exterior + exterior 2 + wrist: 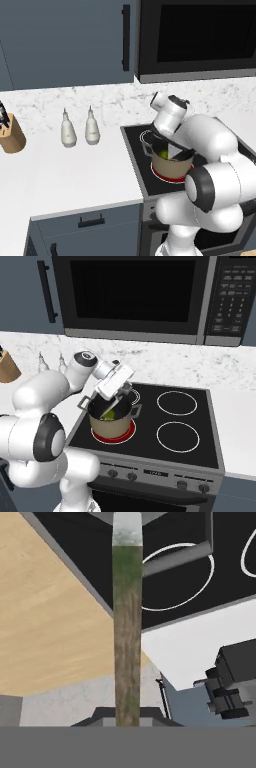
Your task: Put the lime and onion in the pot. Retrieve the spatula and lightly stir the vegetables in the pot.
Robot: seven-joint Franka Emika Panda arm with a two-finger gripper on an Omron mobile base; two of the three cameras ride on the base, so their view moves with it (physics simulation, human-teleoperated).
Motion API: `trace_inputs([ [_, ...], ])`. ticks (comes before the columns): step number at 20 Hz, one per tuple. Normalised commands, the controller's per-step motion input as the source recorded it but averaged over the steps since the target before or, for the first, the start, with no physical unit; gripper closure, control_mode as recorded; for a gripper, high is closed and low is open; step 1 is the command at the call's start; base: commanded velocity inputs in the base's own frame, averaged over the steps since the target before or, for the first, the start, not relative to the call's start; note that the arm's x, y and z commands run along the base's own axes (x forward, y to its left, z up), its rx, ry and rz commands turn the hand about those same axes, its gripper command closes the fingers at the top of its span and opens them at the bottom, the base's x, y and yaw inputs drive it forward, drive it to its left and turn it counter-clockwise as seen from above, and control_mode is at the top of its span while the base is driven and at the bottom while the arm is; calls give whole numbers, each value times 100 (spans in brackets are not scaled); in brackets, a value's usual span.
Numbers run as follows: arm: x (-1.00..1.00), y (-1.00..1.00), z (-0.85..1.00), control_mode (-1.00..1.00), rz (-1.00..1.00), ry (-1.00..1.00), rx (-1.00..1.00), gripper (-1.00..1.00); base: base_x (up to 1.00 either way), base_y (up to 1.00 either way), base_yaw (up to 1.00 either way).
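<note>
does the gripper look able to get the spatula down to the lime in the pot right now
Probably yes. The gripper is shut on the spatula, which already slants into the open pot towards the lime; no lid or other thing blocks it.

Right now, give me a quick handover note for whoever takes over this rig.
Gripper: shut on the spatula, angled down into the pot.
Pot: on the stove's front left burner, which glows red.
Lime: inside the pot. Onion: cannot be made out, likely hidden in the pot.
Done: lime in, spatula retrieved and lowered.
Left: confirm the onion, stir lightly.
</note>
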Motion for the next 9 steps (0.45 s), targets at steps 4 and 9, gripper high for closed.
trace_inputs([
  [4, -6, -12, 33, -100, 0, 0, -7, 100, 0, 0, 0],
  [9, -7, 0, -16, -100, 1, 0, -13, 100, 0, 0, 0],
])
